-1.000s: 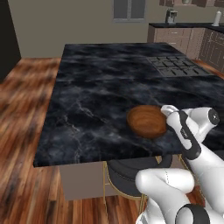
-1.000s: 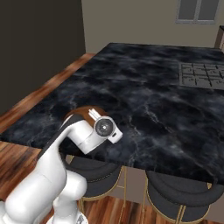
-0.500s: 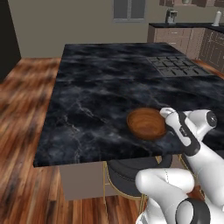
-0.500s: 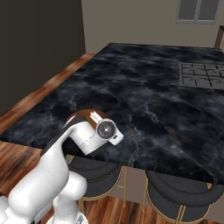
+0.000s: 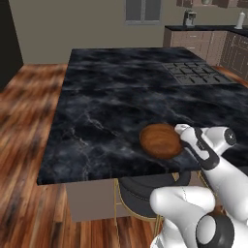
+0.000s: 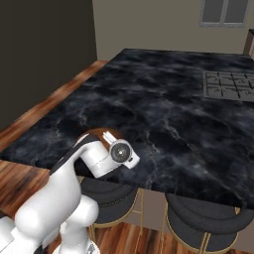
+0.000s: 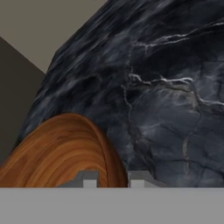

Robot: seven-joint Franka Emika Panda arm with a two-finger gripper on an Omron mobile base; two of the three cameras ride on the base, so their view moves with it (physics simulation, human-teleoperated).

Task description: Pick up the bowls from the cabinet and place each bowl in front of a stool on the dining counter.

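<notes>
Reddish-brown wood-grain bowl (image 5: pixel 160 140); black white-veined marble dining counter (image 5: pixel 116 97)

The black marble top of the dining counter (image 5: pixel 111 104) is seen bare over most of its width, so free passage is offered across the middle and the far left. The cooktop (image 5: pixel 196 72) is set flat at the far right corner, and two stools (image 6: pixel 208 221) are tucked under the near edge, where the wooden bowl (image 5: pixel 161 140) sits against the gripper (image 5: pixel 186 140).
</notes>
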